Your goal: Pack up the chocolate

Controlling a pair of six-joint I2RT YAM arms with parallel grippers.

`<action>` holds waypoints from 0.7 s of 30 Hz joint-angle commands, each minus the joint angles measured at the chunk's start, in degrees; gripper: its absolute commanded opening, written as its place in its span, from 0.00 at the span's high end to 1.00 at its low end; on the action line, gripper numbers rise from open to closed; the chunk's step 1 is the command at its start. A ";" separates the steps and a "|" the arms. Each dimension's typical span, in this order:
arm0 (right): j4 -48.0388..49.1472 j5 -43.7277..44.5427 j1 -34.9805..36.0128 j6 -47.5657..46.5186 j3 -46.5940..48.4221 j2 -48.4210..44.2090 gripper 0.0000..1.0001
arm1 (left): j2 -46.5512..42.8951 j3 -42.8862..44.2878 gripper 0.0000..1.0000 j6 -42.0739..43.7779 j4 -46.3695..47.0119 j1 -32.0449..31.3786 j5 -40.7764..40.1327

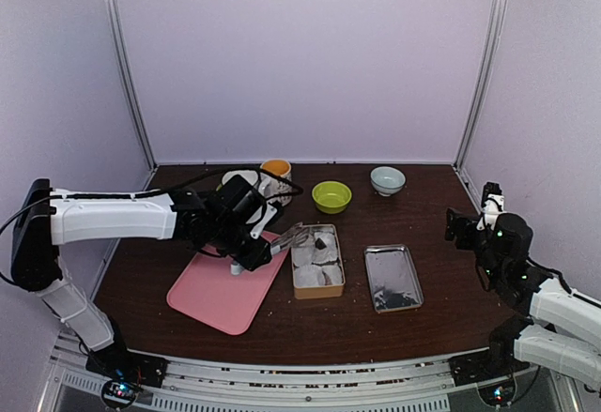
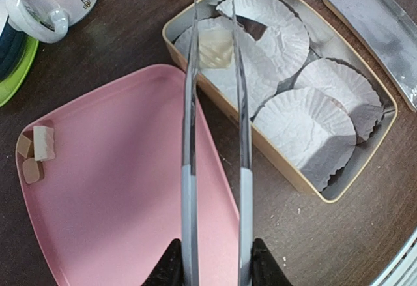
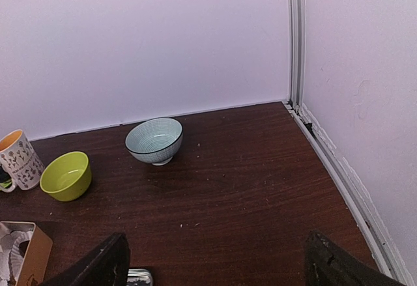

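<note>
My left gripper point(image 2: 215, 263) is shut on the handles of the long tongs point(image 2: 189, 136). The tong tips pinch a whitish chocolate point(image 2: 215, 46) over a paper cup at the far-left end of the open tin point(image 2: 306, 180), which is lined with several white paper cups. Three more pale chocolates point(image 2: 40, 144) lie in a corner of the pink tray point(image 2: 117, 195). In the top view the left gripper point(image 1: 246, 243) is over the tray's right edge, with the tongs point(image 1: 291, 236) reaching into the tin point(image 1: 316, 290). My right gripper point(image 3: 215, 274) is open and empty, far right of them.
The tin's lid point(image 1: 392, 278) lies right of the tin. A green bowl point(image 1: 331, 196), a pale blue bowl point(image 1: 388, 180) and a printed mug point(image 1: 275, 173) stand along the back. The right wall rail point(image 3: 326, 149) runs close to the right gripper.
</note>
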 commanded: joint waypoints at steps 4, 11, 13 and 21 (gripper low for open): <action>-0.04 0.02 -0.21 -0.33 1.20 -0.63 0.07 | 0.95 2.59 0.66 0.80 1.76 -0.20 -2.98; -0.15 -0.10 -0.23 -0.32 1.16 -0.64 0.07 | 0.30 2.19 0.53 0.24 1.96 -0.19 -3.20; -0.04 -0.36 -0.21 -0.41 1.19 -0.63 0.07 | -0.70 2.36 0.53 -0.70 1.05 -0.14 -4.15; -0.19 -0.44 -0.21 -0.49 1.18 -0.59 0.07 | -9.87 0.36 0.52 -8.63 -7.56 3.24 -8.76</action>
